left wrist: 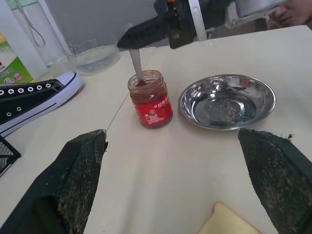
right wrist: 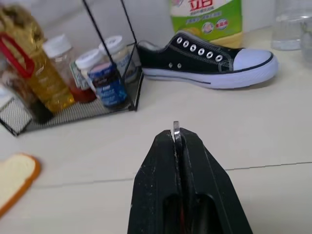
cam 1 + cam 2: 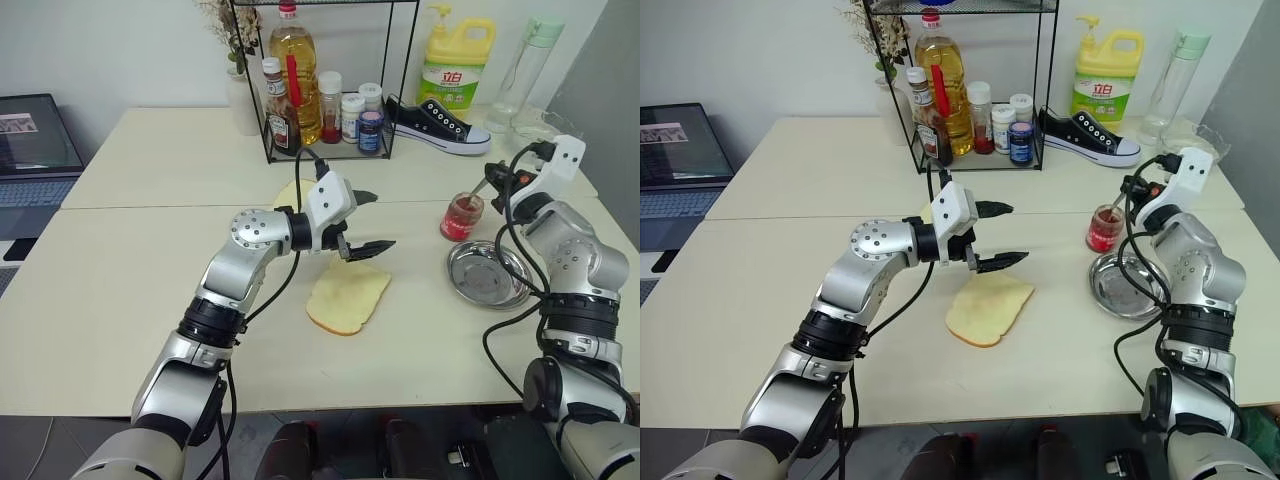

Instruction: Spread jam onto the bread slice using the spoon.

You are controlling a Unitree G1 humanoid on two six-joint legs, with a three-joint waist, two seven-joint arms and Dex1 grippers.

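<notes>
Spoon in right tool, bowl in jam jar.

A round steel dish is seen lying empty on the pale tabletop toward the right edge. Farther back a black wire rack is stood on the tabletop, and condiments are held in it — a tall bottle of yellow oil, a dark sauce bottle, and several small white-capped jars. Just beside the rack a black canvas shoe with a white toe is laid on its sole. Behind the shoe a yellow detergent bottle is placed, with a clear water bottle near it. A laptop is set open at the far left, and a smaller bread slice is found in front of the rack.
</notes>
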